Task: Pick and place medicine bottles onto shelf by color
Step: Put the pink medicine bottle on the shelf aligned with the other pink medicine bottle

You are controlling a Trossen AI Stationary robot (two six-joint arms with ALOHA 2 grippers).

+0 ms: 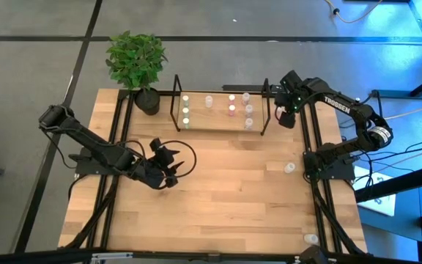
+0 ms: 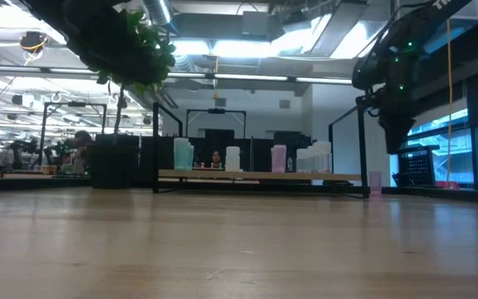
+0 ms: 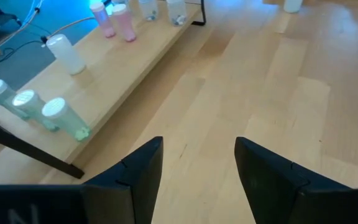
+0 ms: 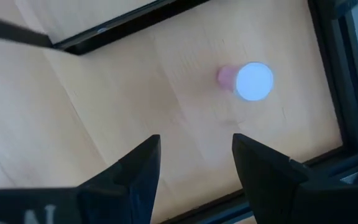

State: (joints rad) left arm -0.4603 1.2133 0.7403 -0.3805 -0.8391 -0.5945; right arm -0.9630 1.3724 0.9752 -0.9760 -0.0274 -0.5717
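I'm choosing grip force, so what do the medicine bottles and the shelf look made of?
The medicine bottles look like thin translucent plastic, tinted pale, with opaque white caps; light passes through their walls. The shelf looks like a light, matte wooden board with visible grain, held in a thin black frame, probably metal wire.

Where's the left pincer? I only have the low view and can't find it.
Observer: The left pincer hovers over bare tabletop in front of the shelf's left end, open and empty.
Operator: Right one gripping anything?
Observer: No. The right pincer is open, above a pink bottle that stands on the table just outside the shelf's right end.
Operator: Other bottles off the shelf?
Observer: Two, both along the table's right edge: one about halfway down, one near the front corner. I can't tell their tint.
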